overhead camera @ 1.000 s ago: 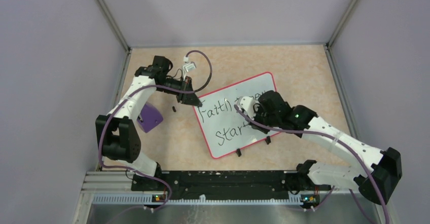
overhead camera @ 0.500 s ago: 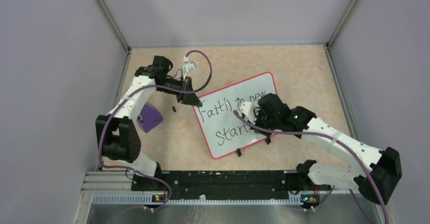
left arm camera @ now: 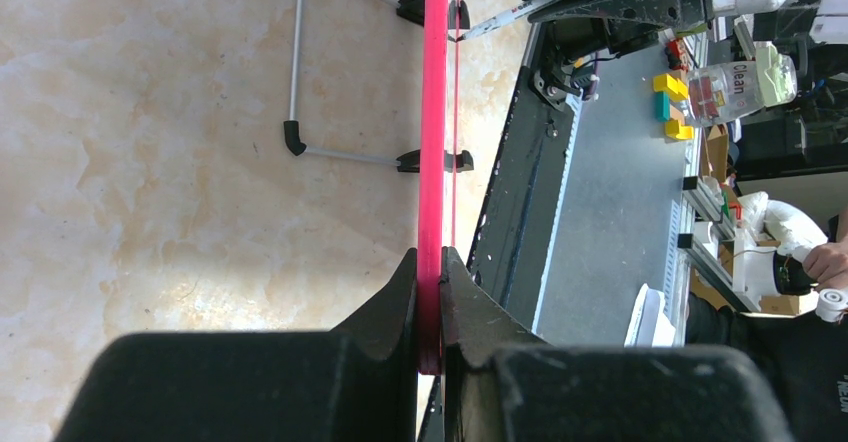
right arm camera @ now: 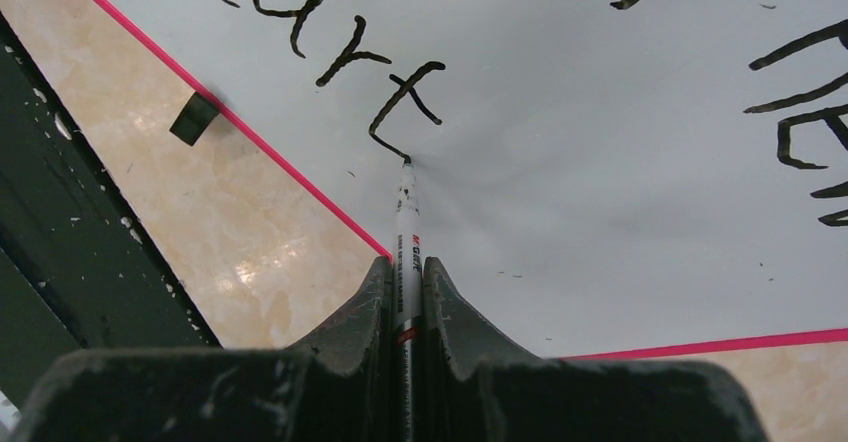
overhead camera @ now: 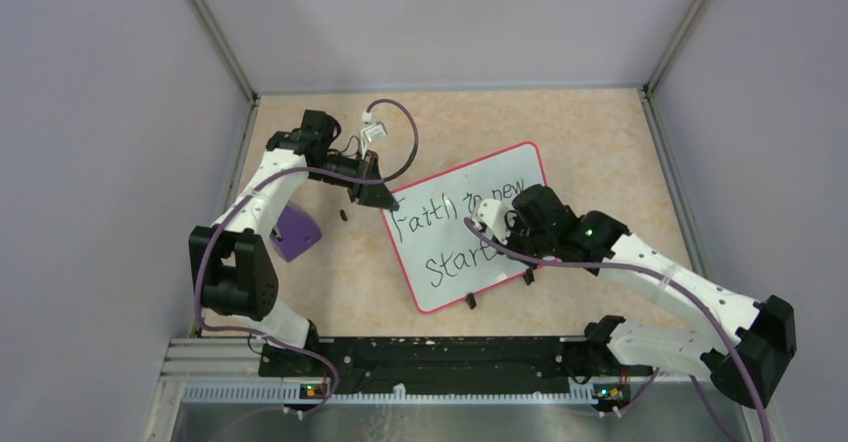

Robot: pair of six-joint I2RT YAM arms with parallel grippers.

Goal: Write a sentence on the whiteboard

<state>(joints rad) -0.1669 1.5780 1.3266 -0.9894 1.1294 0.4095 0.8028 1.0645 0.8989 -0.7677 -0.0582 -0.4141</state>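
The whiteboard point(overhead camera: 455, 262), white with a red-pink rim, lies tilted at the table's middle. The sentence point(overhead camera: 440, 262) is black lettering in two lines, reading about "Faith in new" and "Start". My left gripper point(overhead camera: 385, 202) is shut on the board's far-left corner; the left wrist view shows the pink rim point(left arm camera: 435, 112) edge-on between the jaws point(left arm camera: 431, 267). My right gripper point(overhead camera: 497, 234) is shut on a thin marker point(right arm camera: 406, 222). Its tip touches the board point(right arm camera: 600, 112) at the foot of the final "t" point(right arm camera: 400, 102).
A purple block point(overhead camera: 295, 230) lies left of the board beside the left arm. A small black piece point(overhead camera: 343, 215) lies near the left gripper. The board's black feet point(overhead camera: 470, 300) stick out at its near edge. Grey walls enclose the table.
My right gripper and marker have shifted slightly right and toward the near edge along the lower line, uncovering more of the upper line. The left arm and board have not moved.
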